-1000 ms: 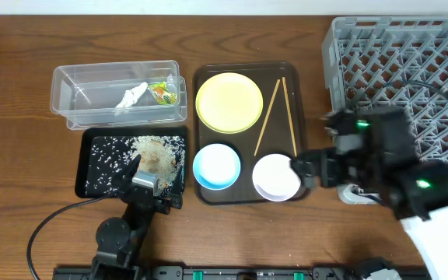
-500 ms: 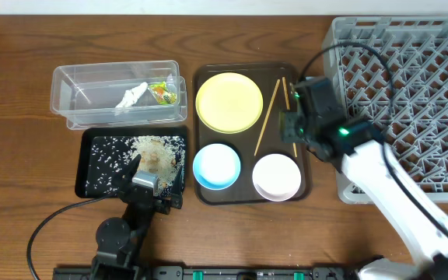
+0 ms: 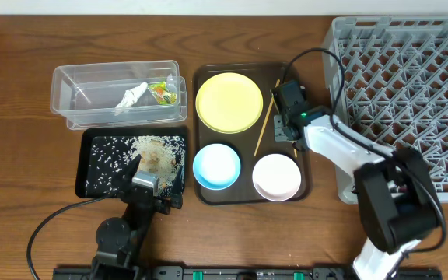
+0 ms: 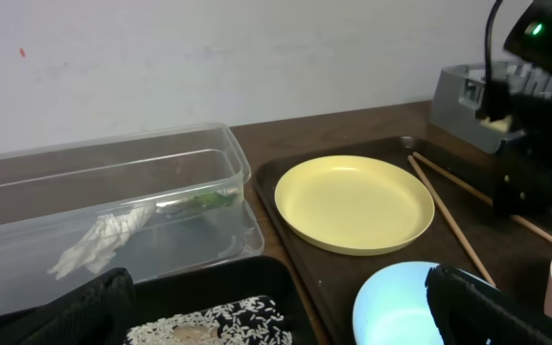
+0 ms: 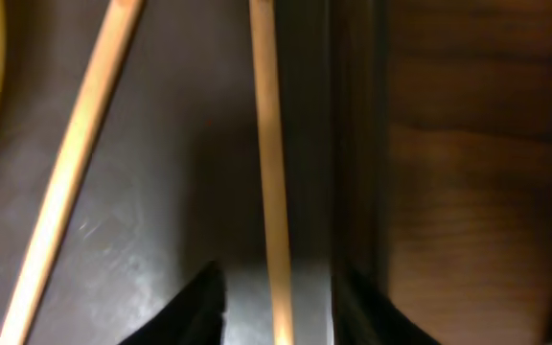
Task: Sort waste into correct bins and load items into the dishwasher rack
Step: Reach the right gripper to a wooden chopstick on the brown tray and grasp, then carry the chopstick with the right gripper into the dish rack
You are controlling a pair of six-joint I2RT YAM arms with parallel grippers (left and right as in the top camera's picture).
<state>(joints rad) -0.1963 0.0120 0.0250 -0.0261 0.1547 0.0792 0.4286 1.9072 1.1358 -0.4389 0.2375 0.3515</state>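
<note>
My right gripper [image 3: 285, 124] is down on the brown serving tray [image 3: 305, 183], straddling the right-hand chopstick [image 3: 288, 95]. In the right wrist view its dark fingers [image 5: 204, 297] stand close on either side of that chopstick [image 5: 268, 144] with a small gap on each side; the gripper [image 5: 278, 292] is open but narrow. The other chopstick [image 5: 75, 163] lies to the left. The yellow plate [image 3: 229, 101], light-blue bowl [image 3: 217, 166] and white bowl [image 3: 276, 176] sit on the same tray. My left gripper [image 3: 155, 187] rests wide open over the black tray [image 3: 89, 177].
The clear tub [image 3: 115, 109] holds the white paper scrap [image 3: 131, 96] and the printed wrapper [image 3: 162, 92]. Rice and crumbs [image 3: 150, 152] cover the black tray. The grey dishwasher rack [image 3: 411, 85] fills the right side, just beyond the serving tray's raised rim [image 5: 353, 144].
My right arm swung from beside the white bowl up to the chopsticks and lowered onto the tray. Its jaws narrowed around the right chopstick. The left arm stayed still.
</note>
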